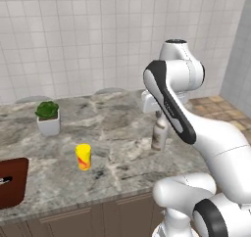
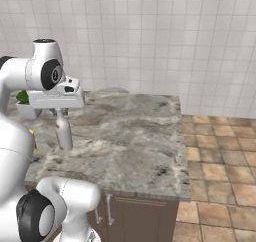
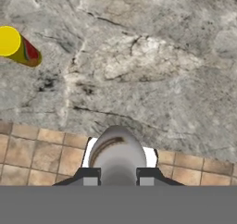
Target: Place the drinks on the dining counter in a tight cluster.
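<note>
The gripper [image 2: 62, 113] hangs straight down over the dining counter [image 1: 117, 133], its jaws clamped on the neck of the slim beige-white bottle [image 1: 159, 133], which hangs upright beneath the hand; whether its base rests on the stone or hangs just above it cannot be told. The bottle is smooth and matte, with a narrow neck widening into a rounded, tapering body, and in the hand view it shows as a pale domed shoulder [image 3: 118, 156] between the two dark finger tips. The counter is a long slab of grey-brown marbled stone, veined with dark streaks and paler blotches, with a squared edge over brown wooden cabinets [image 2: 140, 218] fitted with slim metal handles. Behind it rises a wall of glossy white square tiles [image 1: 98, 35]. To the left of the bottle, nearer the front edge, stands a short yellow cup [image 1: 83, 156], cylindrical with red marks on its side. Farther left and back sits a small leafy green plant [image 1: 47, 109] in a plain white pot. At the far left edge lies a dark reddish-brown board with rounded corners [image 1: 12, 182]. To the right of the counter the floor is laid with terracotta-coloured tiles [image 2: 220, 171].
</note>
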Tool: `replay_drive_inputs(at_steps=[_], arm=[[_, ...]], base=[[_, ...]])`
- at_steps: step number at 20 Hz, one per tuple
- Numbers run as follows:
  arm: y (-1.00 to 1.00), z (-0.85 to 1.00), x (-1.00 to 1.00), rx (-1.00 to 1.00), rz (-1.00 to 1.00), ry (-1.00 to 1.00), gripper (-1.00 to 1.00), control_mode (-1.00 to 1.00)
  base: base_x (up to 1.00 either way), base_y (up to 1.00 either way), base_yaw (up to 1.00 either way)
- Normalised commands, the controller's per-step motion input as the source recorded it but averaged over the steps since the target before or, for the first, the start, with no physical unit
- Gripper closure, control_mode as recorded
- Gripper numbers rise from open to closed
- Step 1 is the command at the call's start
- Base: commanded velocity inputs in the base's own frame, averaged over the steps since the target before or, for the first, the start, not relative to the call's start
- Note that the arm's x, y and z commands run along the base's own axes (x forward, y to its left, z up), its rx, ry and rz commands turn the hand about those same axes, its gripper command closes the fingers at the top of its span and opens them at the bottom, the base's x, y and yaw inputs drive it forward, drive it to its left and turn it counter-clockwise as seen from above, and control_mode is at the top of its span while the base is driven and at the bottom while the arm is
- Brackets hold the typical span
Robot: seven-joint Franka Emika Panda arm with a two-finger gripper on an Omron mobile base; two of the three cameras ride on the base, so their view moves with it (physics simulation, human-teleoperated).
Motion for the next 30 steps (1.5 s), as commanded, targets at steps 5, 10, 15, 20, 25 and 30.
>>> replay_drive_inputs(at_steps=[5, 10, 15, 20, 25, 30], arm=[[0.0, 0.0, 0.0, 0.0, 0.0, 0.0, 1.0, 1.0], [0.0, 0.0, 0.0, 0.0, 0.0, 0.0, 1.0, 1.0], [0.0, 0.0, 0.0, 0.0, 0.0, 0.0, 1.0, 1.0], [0.0, 0.0, 0.0, 0.0, 0.0, 0.0, 1.0, 1.0], [0.42, -0.08, 0.36, 0.0, 0.0, 0.0, 1.0, -1.0], [0.66, -0.25, 0.91, 0.03, 0.01, 0.0, 1.0, -1.0]], base=[[0.73, 0.18, 0.0], [0.57, 0.14, 0.0], [0.02, 0.01, 0.0], [0.0, 0.0, 0.0], [0.06, 0.05, 0.0], [0.0, 0.0, 0.0]])
